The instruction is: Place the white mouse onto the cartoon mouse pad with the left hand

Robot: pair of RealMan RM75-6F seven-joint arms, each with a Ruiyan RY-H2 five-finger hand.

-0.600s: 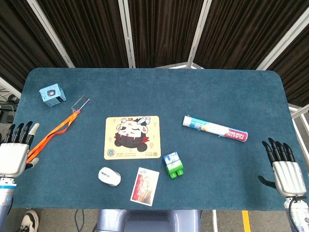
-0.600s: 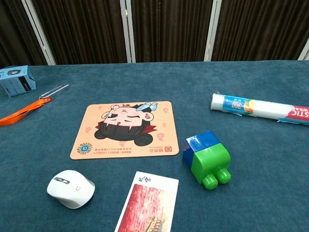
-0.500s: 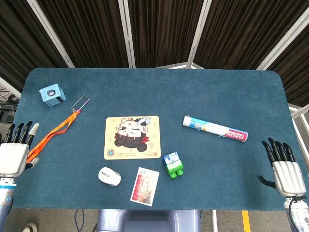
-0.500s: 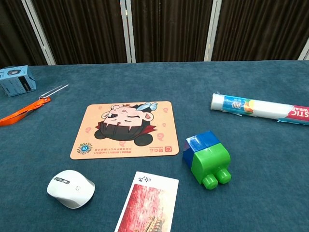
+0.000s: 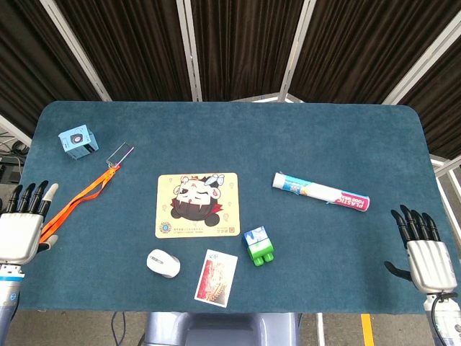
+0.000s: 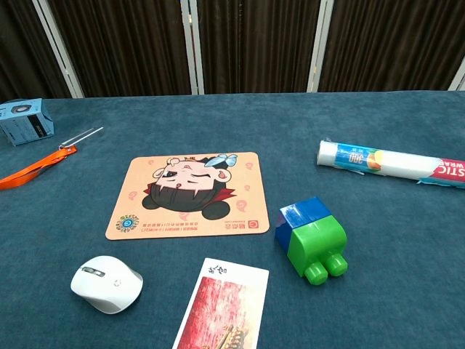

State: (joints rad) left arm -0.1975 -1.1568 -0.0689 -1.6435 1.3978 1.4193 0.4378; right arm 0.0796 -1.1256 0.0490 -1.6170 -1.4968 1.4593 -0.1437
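Blue table (image 5: pixel 288 144): card (image 6: pixel 225 305) beside white mouse (image 6: pixel 106 283), below cartoon mouse pad (image 6: pixel 189 195).

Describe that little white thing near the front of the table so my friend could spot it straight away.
Start at the peach rectangular cartoon mouse pad in the middle of the blue felt-covered table. Just below its lower left corner, towards the robot, lies the small white oval plastic computer mouse. Unlike the flat red picture card to its right, it is rounded and plain white with a scroll wheel.
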